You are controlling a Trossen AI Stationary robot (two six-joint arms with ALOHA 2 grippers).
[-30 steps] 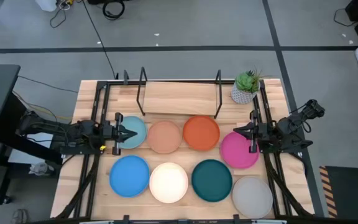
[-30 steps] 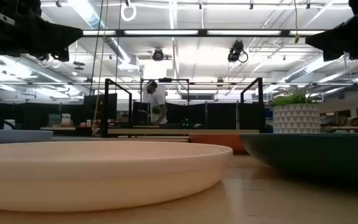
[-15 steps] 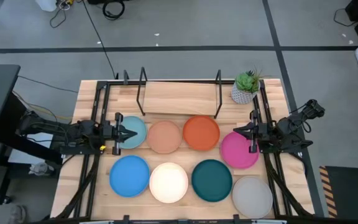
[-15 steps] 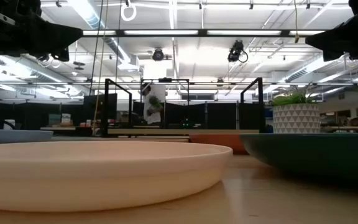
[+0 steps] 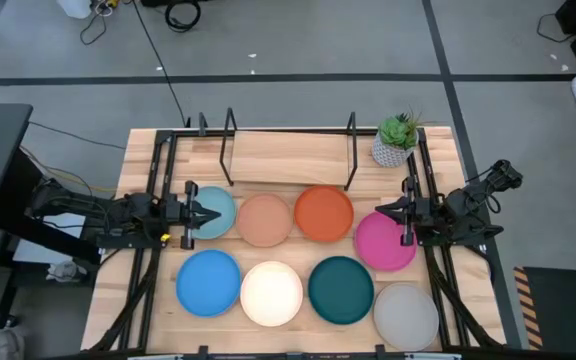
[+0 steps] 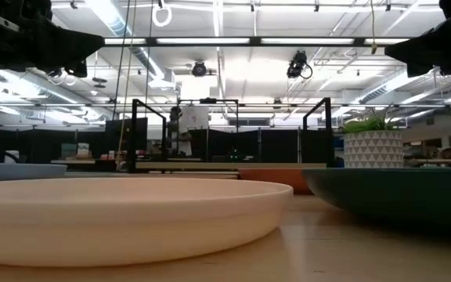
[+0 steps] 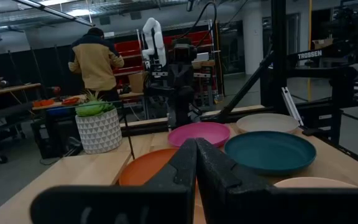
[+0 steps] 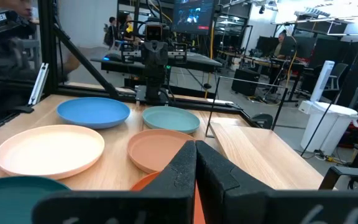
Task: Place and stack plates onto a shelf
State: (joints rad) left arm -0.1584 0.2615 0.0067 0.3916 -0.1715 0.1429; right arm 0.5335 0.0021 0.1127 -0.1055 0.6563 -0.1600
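Claws are sitting clenched and empty: left claw (image 5: 206, 213) beside light blue plate (image 5: 218, 212), right claw (image 5: 386, 211) beside magenta plate (image 5: 380, 242); shallow rims are risking slipped grasps.

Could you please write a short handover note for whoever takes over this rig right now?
Left pincer: shut, empty, above the light blue plate.
Right pincer: shut, empty, above the magenta plate.
All eight plates lie on the table: peach and orange in the far row, then bright blue, cream, dark teal, grey.
Shelf: no plates on it.
Done: nothing. Left: place and stack all eight.
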